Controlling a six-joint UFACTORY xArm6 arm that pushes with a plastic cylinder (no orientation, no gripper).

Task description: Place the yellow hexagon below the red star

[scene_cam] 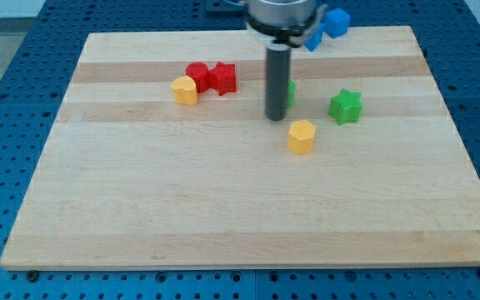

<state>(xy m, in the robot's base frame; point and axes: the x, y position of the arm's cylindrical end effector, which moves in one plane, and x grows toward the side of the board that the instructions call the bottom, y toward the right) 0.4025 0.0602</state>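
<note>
My tip [275,117], the lower end of a straight dark rod with no jaws to open or close, stands on the pale wooden board [223,208] slightly above the board's centre and holds nothing. At roughly 5 o'clock from my tip, just beside it but not touching, lies the yellow hexagonal plastic block [302,137]. At about 1 o'clock, largely hidden behind the rod, a small green block [291,90] shows only a sliver, so its shape cannot be made out, nor whether the rod touches it. At 3 o'clock, well clear of the rod, sits the green star-shaped block [346,107]. At about 10 o'clock, near the view's top left of centre, is a cluster of 3 blocks: the red star-shaped block [222,78], a red rounded block [197,74] touching it on the view's left, and a second yellow block [185,90] of rounded outline pressed against the red rounded block at its lower left. The yellow hexagonal block therefore lies well apart from the red star-shaped block, at about 4 o'clock from it. At 1 o'clock, by the board's top edge, 2 blue blocks are visible: 1 blue block [336,22] standing clear, and another blue piece [313,38] partly covered by the arm's housing. The board rests on a blue perforated table surface [23,33].
</note>
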